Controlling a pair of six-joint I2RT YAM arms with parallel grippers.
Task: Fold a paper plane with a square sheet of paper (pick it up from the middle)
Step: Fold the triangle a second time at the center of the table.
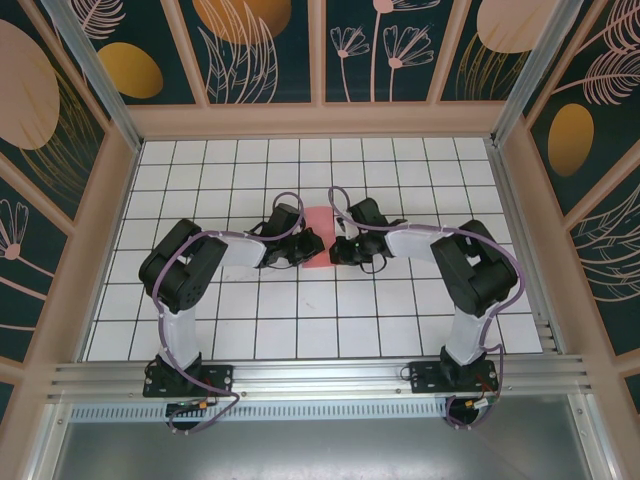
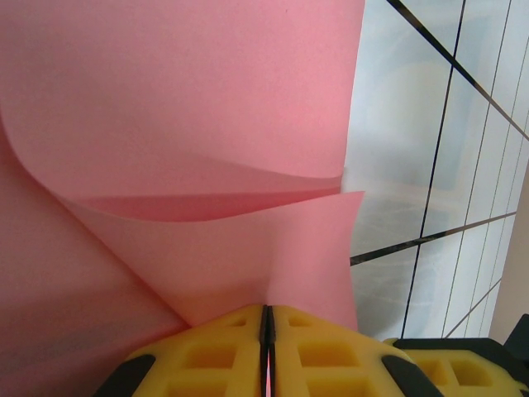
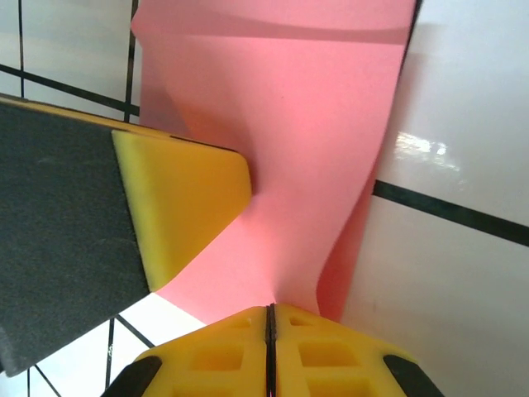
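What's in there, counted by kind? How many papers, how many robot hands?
Paper: 1, the pink sheet
Robot hands: 2, the left hand and the right hand, both shut on the pink sheet
Total: 3

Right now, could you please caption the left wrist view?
Left gripper shut on the curled pink sheet over the tiled table.
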